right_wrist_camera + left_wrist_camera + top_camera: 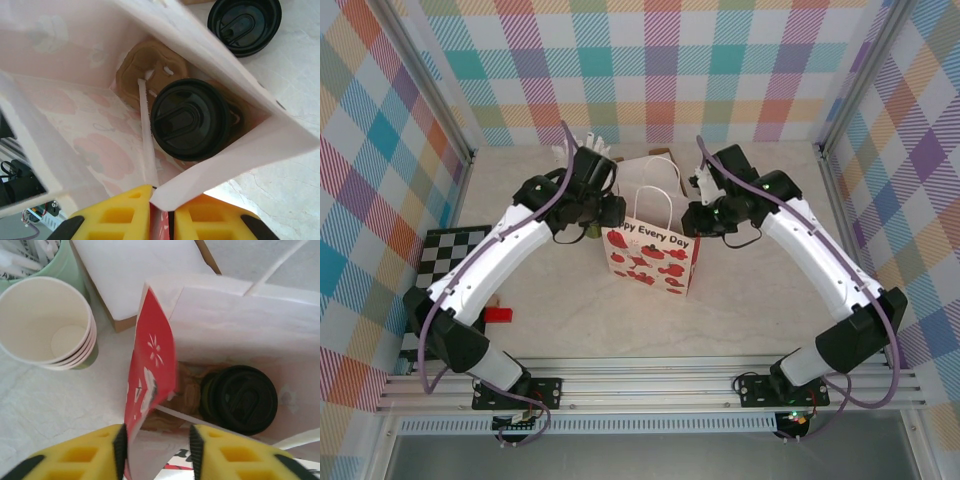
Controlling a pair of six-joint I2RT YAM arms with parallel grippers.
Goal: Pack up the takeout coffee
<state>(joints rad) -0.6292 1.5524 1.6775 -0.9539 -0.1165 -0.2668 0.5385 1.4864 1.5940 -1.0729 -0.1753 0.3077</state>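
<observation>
The takeout coffee [190, 125], a green cup under a round black lid [239, 399], stands inside the white paper bag [652, 255] printed with red shapes, on a brown cardboard carrier [145, 70] at the bag's bottom. My right gripper [162, 220] is closing on the bag's right top edge, with the red-printed paper between its yellow fingers [210, 220]. My left gripper [157, 445] straddles the bag's left side wall [152, 365]; its jaws stand apart, and the left pad is against the paper. Both grippers flank the bag's mouth [610, 210] [698, 215].
A stack of lidless green cups [47, 322] stands just left of the bag, behind it a green cup of white sticks [35, 257] and a brown tray of white napkins [140, 270]. A loose black lid [244, 22] lies beyond the bag. A checkerboard [445, 255] and a red block [498, 315] sit left.
</observation>
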